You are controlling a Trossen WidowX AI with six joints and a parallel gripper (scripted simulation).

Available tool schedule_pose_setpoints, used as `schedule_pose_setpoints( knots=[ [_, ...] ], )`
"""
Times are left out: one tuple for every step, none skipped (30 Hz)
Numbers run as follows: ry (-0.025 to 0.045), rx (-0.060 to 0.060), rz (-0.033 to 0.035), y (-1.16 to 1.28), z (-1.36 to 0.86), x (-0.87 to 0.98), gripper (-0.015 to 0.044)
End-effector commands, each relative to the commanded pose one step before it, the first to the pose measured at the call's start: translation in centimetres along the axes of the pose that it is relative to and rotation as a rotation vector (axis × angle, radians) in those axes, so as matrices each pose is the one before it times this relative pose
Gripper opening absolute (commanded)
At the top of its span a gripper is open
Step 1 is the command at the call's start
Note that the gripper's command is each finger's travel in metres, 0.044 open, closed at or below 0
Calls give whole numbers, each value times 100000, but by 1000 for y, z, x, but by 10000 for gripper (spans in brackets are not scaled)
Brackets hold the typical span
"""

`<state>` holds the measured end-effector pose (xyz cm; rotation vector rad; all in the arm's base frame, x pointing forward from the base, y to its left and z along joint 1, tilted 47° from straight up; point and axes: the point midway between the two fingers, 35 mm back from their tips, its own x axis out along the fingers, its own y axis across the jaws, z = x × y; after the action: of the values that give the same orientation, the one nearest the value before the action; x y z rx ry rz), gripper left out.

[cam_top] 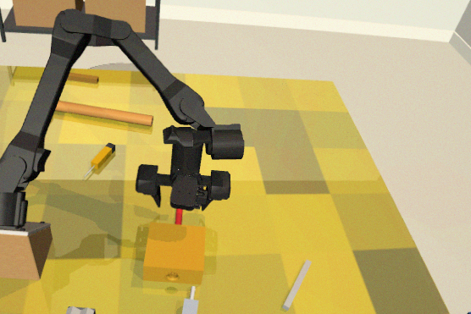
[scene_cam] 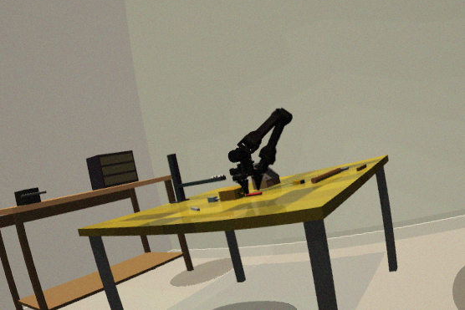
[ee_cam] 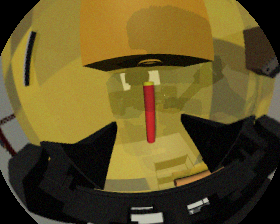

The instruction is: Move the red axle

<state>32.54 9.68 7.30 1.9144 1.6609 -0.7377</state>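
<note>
I had the gripper point(cam_top: 181, 206) point(scene_cam: 252, 190) point(ee_cam: 149, 120) spread wide and empty over the red axle point(cam_top: 179, 217) point(scene_cam: 253, 194) point(ee_cam: 149, 112), probably to straddle it for a grasp. The axle lay outside the beam point(cam_top: 175, 245) point(scene_cam: 230, 194) point(ee_cam: 147, 32).

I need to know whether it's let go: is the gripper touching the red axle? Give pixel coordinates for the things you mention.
Apart: the wrist view shows table between the red axle point(cam_top: 179, 217) point(scene_cam: 253, 194) point(ee_cam: 149, 112) and both fingers.
</note>
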Motion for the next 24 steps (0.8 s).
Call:
schedule_pose_setpoints(
  knots=[
    [-379, 681, -498, -158, 153, 805, 440],
    [32, 2, -1, -16, -8, 160, 440],
    [33, 2, -1, -17, -9, 160, 440],
    [35, 3, -1, -18, -9, 159, 440],
    [36, 3, -2, -19, -9, 159, 440],
    [30, 2, -2, -16, -8, 127, 440],
    [19, 2, -1, -10, -5, 77, 440],
    [6, 1, 0, -3, -2, 26, 440],
    [0, 0, 0, 0, 0, 0, 440],
    [0, 0, 0, 0, 0, 0, 440],
    [0, 0, 0, 0, 0, -11, 440],
    [0, 0, 0, 0, 0, 0, 440],
    [0, 0, 0, 0, 0, 0, 440],
    [425, -450, -23, 6, -114, -129, 414],
    [0, 0, 0, 0, 0, 0, 387],
    [0, 0, 0, 0, 0, 0, 361],
    [0, 0, 0, 0, 0, 0, 335],
    [0, 0, 0, 0, 0, 0, 309],
    [0, 0, 0, 0, 0, 0, 282],
    [0, 0, 0, 0, 0, 0, 256],
    [0, 0, 0, 0, 0, 0, 230],
    [0, 0, 0, 0, 0, 0, 204],
    [0, 0, 0, 0, 0, 0, 177],
    [0, 0, 0, 0, 0, 0, 151]
  ],
)
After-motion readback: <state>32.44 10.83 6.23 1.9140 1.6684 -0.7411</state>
